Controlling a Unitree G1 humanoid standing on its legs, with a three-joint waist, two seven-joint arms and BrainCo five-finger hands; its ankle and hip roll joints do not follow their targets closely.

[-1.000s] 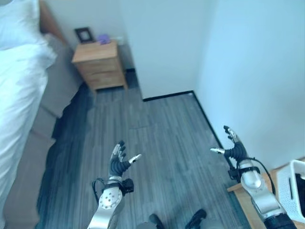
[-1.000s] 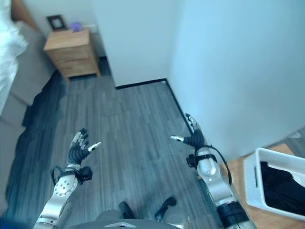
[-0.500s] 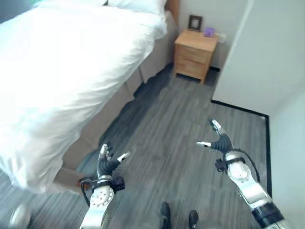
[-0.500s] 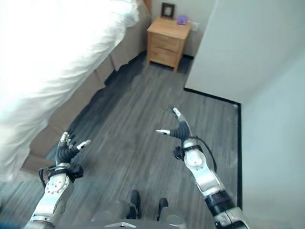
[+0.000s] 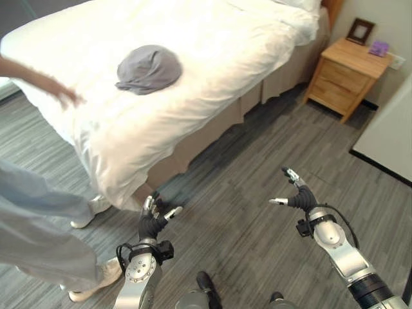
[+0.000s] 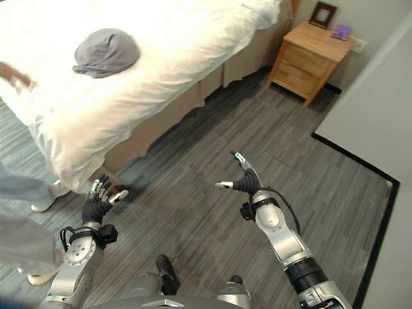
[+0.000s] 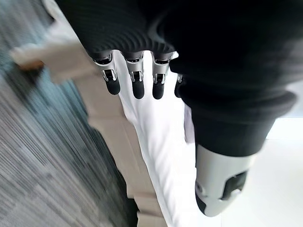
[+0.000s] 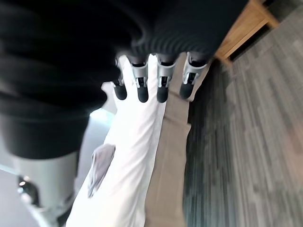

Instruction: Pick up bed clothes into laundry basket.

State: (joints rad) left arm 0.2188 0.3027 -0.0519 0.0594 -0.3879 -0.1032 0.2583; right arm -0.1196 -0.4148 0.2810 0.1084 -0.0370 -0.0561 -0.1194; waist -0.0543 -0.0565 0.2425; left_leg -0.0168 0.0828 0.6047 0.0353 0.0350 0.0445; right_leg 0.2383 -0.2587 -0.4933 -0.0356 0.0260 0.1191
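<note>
- While we are standing on the grey floor (image 5: 257,212) short of the bed (image 5: 212,58), we are holding both hands up in front of us over bare boards, with nothing in them.
- We are keeping the left hand (image 5: 152,219) low and near the bed's closest corner, its fingers straight and spread, gripping nothing; its wrist view is showing the same loose row of fingers.
- We are holding the right hand (image 5: 297,196) further out over the floor, fingers relaxed and apart, thumb out, also empty.
- We are looking at the task's piece, a crumpled grey cloth (image 5: 149,68), lying on top of the white cover, well apart from both hands and back from the bed's edge.
- We are sharing the space with a person (image 5: 38,225) standing at our left by the bed's foot, one arm stretched over the cover near the cloth.
- We are judging that the step in hand is the approach: we should be closing in on the bed's side, squaring up to the cloth, and keeping clear of the person before reaching.
- We are judging that a soft heap like this wants a wide open hand coming down on its middle, then a full curl to bunch it.
- We are seeing a wooden nightstand (image 5: 344,74) far off by the bedhead, with a small frame (image 5: 358,29) on it.
- We are finding no readable writing anywhere.
</note>
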